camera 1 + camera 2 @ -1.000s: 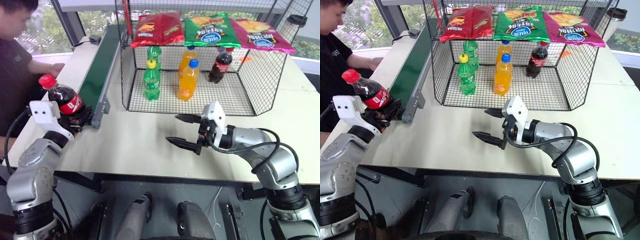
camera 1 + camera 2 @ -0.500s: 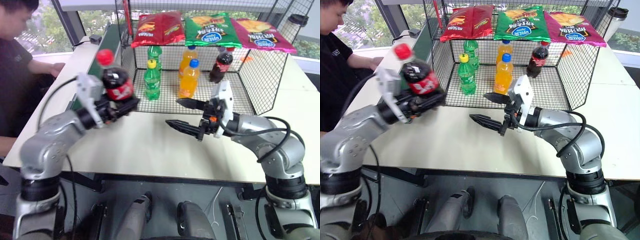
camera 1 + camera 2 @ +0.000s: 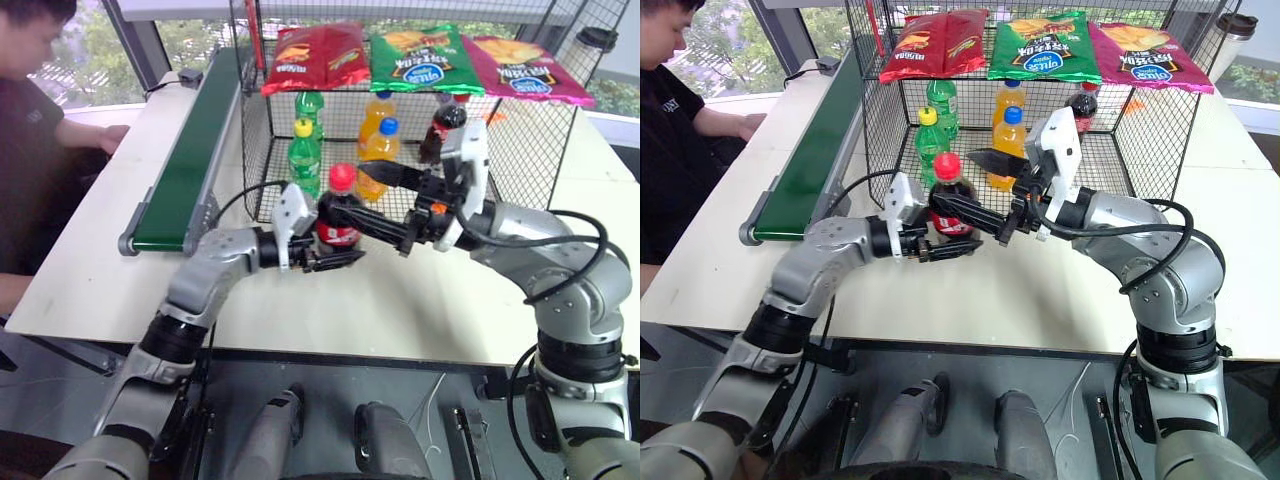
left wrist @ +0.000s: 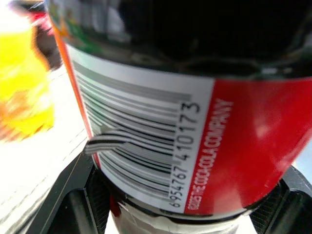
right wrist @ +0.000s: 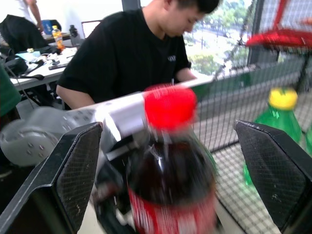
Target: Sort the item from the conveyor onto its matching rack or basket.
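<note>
Upright in mid-air over the tabletop [image 3: 300, 300], just in front of the wire cage [image 3: 520, 160]: the cola bottle [image 3: 339, 218], red cap up, red label facing the camera. Clamped low on its body by the left gripper [image 3: 322, 252], fingers squeezed tight against the label, arm reaching in level from 9 o'clock. Seen from the left wrist, filling the frame with barcode and red label, black finger pads against the lower part of the bottle at either side. Spread wide and holding nothing, the right gripper [image 3: 395, 205], coming in from 3 o'clock, one finger passing behind the cap toward the cage, the other near the bottle's shoulder; not possible to tell whether either finger touches the bottle. From the right wrist, the two black fingers [image 5: 73, 175] standing well apart with the bottle between them. Lying empty at 10 o'clock of the bottle, the dark-green conveyor [image 3: 190, 160], running away toward 12. Inside the cage at 12 o'clock: two green bottles [image 3: 304, 158], two orange-drink bottles [image 3: 378, 140] and another cola bottle [image 3: 444, 125] toward 1 o'clock. On the cage's flat top, three snack bags [image 3: 418, 58], red, green and pink. Seated at 10 o'clock beyond the conveyor, a person in a black shirt [image 3: 30, 150].
</note>
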`<state>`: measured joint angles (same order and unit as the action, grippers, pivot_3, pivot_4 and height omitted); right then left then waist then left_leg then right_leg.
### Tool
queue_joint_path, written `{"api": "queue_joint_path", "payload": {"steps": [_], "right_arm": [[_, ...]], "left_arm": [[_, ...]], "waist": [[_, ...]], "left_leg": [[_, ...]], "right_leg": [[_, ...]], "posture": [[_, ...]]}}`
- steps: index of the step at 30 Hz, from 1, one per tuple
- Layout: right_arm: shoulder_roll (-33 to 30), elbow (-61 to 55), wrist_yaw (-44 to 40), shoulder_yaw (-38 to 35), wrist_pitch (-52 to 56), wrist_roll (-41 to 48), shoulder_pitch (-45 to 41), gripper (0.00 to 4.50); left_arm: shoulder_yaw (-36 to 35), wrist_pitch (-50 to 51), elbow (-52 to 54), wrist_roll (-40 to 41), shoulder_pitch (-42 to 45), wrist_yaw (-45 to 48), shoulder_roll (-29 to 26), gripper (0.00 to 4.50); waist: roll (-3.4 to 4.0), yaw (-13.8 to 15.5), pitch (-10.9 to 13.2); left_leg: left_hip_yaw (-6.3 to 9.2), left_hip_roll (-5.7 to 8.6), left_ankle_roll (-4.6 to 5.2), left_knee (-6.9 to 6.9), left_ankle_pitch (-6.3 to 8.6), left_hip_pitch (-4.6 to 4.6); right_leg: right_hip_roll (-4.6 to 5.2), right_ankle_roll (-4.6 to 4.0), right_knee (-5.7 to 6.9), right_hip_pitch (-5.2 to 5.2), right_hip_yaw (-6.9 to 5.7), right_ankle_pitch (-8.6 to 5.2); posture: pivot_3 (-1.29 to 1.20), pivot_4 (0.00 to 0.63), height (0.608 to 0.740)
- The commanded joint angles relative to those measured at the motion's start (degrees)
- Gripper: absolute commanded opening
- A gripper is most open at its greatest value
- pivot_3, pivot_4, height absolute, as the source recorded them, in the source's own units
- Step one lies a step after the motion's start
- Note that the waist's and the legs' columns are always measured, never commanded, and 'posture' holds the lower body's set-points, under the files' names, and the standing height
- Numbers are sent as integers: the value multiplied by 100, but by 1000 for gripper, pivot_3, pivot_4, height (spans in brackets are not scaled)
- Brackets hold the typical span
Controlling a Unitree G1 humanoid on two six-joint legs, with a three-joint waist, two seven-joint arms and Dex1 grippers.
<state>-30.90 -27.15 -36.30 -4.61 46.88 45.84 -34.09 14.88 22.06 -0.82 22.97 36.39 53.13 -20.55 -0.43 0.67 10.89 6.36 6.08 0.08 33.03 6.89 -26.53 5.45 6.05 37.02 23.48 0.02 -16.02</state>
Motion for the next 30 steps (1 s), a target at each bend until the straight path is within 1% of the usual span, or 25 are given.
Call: {"api": "queue_joint_path", "payload": {"steps": [1, 6, 9, 12, 13, 14, 20, 22, 23, 27, 30], "right_arm": [[-18, -192, 48, -55, -91, 53, -115, 4500], [-37, -116, -17, -23, -145, -1, -115, 4500], [-59, -83, -62, 0, -176, -48, -96, 3625], [-55, -99, -120, 5, -178, -5, -70, 2159], [-59, -107, -136, 5, -177, 7, -59, 1774], [-67, -109, -146, 15, -178, 4, -51, 1281], [-61, -109, -53, 17, -112, -9, -98, 1237], [-30, -90, 22, -17, -101, -2, -138, 1237], [-17, -78, 60, -39, -96, 7, -155, 1237], [-14, 7, 145, -126, -117, -14, -185, 1237], [-10, 121, 258, -180, -207, -126, -210, 1237]], "left_arm": [[6, -336, 25, -99, 280, 222, 154, 2882], [104, -438, 1, -266, 291, 371, 306, 2882], [53, -364, 118, -238, 244, 332, 377, 2882], [16, -343, 188, -247, 195, 258, 410, 2882], [-2, -357, 203, -252, 180, 214, 430, 2882], [-30, -320, 211, -238, 175, 163, 451, 2882], [-209, -25, 194, -98, 209, -50, 566, 2882], [-322, 84, 171, 85, 228, 3, 612, 3956], [-354, 145, 180, 162, 233, 51, 611, 4412], [-400, 180, 187, 81, 220, -10, 572, 4470], [-398, 268, 312, 74, 134, 61, 399, 4470]], "waist": [[0, -5, 0], [0, -27, 0], [0, -27, 0], [0, -26, 0], [0, -25, 0], [0, -24, 0], [0, -19, 0], [0, -19, 0], [0, -19, 0], [1, -20, 0], [1, -23, 0]], "left_leg": [[0, 0, 0, 0, 0, 0], [2, -2, 12, -4, -7, 1], [2, -1, 14, -2, -8, 1], [2, -1, 14, 0, -9, 2], [3, -1, 14, 0, -9, 2], [2, -1, 14, 0, -9, 2], [3, 0, 15, 1, -9, 2], [3, 0, 15, 2, -9, 2], [3, 0, 15, 2, -9, 2], [4, 0, 15, 3, -9, 3], [4, 0, 15, 3, -9, 3]], "right_leg": [[0, 0, 0, 0, 0, 0], [-2, 3, 6, 5, -2, 1], [-2, 4, 6, 3, -2, 2], [-2, 4, 7, 2, -3, 2], [-2, 4, 7, 1, -3, 2], [-2, 5, 7, 0, -3, 2], [-2, 17, 7, 0, -4, 9], [-2, 17, 7, 0, -4, 9], [-3, 17, 8, 0, -5, 9], [-3, 18, 8, 0, -6, 9], [-4, 18, 9, -1, -7, 9]], "posture": [[0, 150, 738], [0, 150, 738], [0, 150, 738], [0, 150, 738], [0, 150, 738], [0, 150, 738], [0, 150, 738], [0, 150, 738], [0, 150, 738], [0, 150, 738], [0, 150, 738]]}}
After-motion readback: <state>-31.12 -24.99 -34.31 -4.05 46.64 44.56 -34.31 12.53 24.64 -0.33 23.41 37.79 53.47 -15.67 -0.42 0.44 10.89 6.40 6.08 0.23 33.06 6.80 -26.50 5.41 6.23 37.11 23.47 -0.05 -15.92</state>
